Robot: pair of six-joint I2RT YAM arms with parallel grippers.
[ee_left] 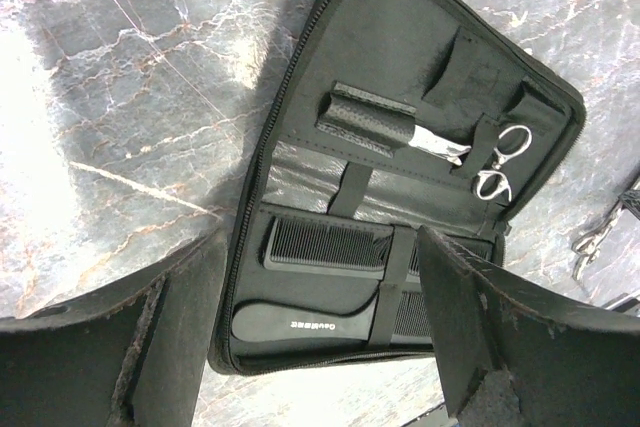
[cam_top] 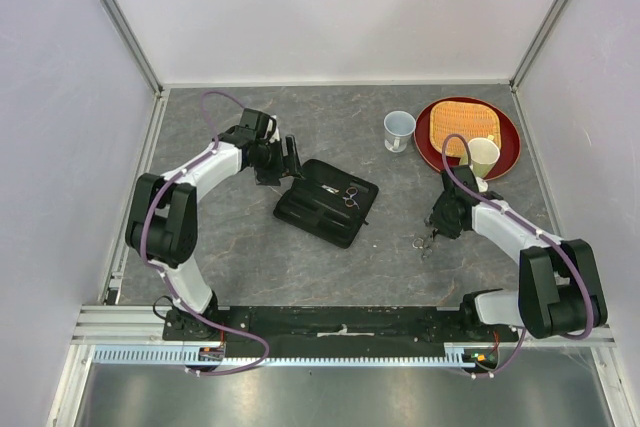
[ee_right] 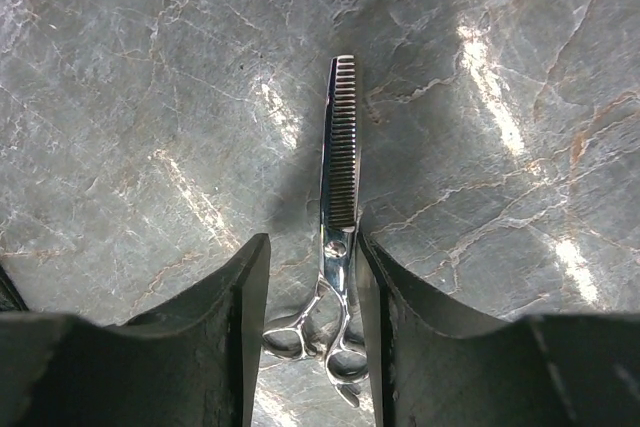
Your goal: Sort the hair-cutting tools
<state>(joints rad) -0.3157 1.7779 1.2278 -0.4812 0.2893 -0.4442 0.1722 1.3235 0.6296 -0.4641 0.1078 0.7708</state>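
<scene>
My right end effector (ee_right: 310,242) hangs low over the grey marbled tabletop (ee_right: 150,97), its black fingers parted and gripping nothing. The thin silver toothed scissors (ee_right: 340,147) lie flat between them, pivot just beside the right finger, finger loops toward my wrist and tip pointing away

Further out and to the left, the flat black zip case (ee_left: 400,37) lies spread open on the tabletop. One half holds two combs under an elastic strap: the plain straight black plastic comb (ee_left: 320,245) and, beside it, the black handled comb (ee_left: 290,319). In the other half sit the small silver metal scissors (ee_left: 500,162), blades tucked into a sleeve

My left end effector (ee_left: 320,239) hovers above the case's edge, wide open and empty

At the far right stand a white cup (cam_top: 399,131) and a round red plate (cam_top: 505,137) carrying a woven mat (cam_top: 455,122) and a pale cup (cam_top: 484,155)
</scene>
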